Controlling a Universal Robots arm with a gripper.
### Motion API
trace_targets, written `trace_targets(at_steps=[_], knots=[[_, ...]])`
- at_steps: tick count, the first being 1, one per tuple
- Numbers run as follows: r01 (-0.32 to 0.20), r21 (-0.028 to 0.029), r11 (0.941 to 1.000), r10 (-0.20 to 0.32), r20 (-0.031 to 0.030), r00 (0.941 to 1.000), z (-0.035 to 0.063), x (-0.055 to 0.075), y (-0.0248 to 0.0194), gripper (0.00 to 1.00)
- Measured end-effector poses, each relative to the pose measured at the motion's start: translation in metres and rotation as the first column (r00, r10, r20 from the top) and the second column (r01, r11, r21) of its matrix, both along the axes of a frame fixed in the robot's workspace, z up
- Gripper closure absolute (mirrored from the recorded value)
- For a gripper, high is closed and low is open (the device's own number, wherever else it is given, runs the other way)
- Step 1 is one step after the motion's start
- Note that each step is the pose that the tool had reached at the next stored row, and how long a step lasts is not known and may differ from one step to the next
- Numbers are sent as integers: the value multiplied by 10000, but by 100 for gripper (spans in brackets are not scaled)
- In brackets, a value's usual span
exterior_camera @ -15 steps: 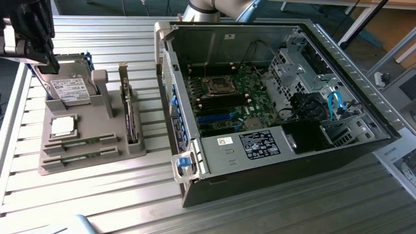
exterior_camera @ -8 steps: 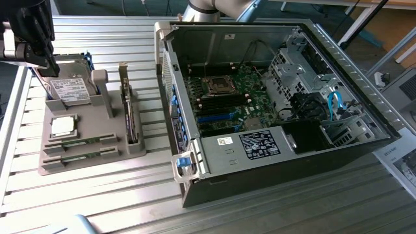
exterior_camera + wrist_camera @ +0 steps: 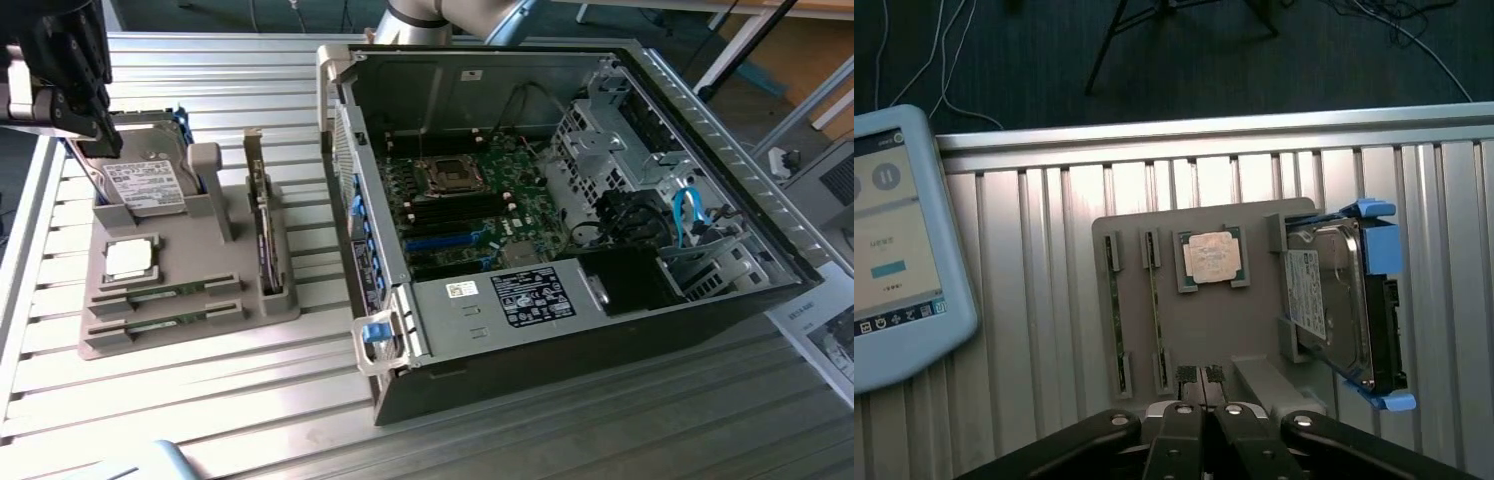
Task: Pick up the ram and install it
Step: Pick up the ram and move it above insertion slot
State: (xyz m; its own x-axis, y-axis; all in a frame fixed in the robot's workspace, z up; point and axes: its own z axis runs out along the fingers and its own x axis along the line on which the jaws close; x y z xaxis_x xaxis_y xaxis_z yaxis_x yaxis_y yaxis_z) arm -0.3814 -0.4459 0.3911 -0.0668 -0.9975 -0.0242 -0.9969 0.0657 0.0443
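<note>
Two ram sticks point(image 3: 167, 293) point(image 3: 163, 323) lie edge-up in slots along the near side of a grey holder tray point(image 3: 200, 335). In the wrist view the same rams point(image 3: 1117, 310) point(image 3: 1156, 310) run as thin green strips beside the square silver processor point(image 3: 1211, 257). My gripper point(image 3: 100, 135) hangs high above the tray's middle, well clear of the rams. Its black fingers point(image 3: 1189, 420) meet at the centre, shut with nothing between them point(image 3: 1204, 408).
An open computer case point(image 3: 694, 120) lies at the exterior view's right, its motherboard point(image 3: 467, 195) exposed. A tall expansion card point(image 3: 271, 240) stands on the tray's right side. A tablet point(image 3: 894, 240) rests on the ribbed metal table point(image 3: 534, 440) beside the tray.
</note>
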Motion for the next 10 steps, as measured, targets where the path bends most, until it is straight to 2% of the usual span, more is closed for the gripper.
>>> trace_targets(at_steps=[3, 10], knots=[[-10, 0, 10000, 10, 0, 10000, 0, 0, 0, 90], [-10, 0, 10000, 10, 1, 10000, -33, 0, -90, 90]])
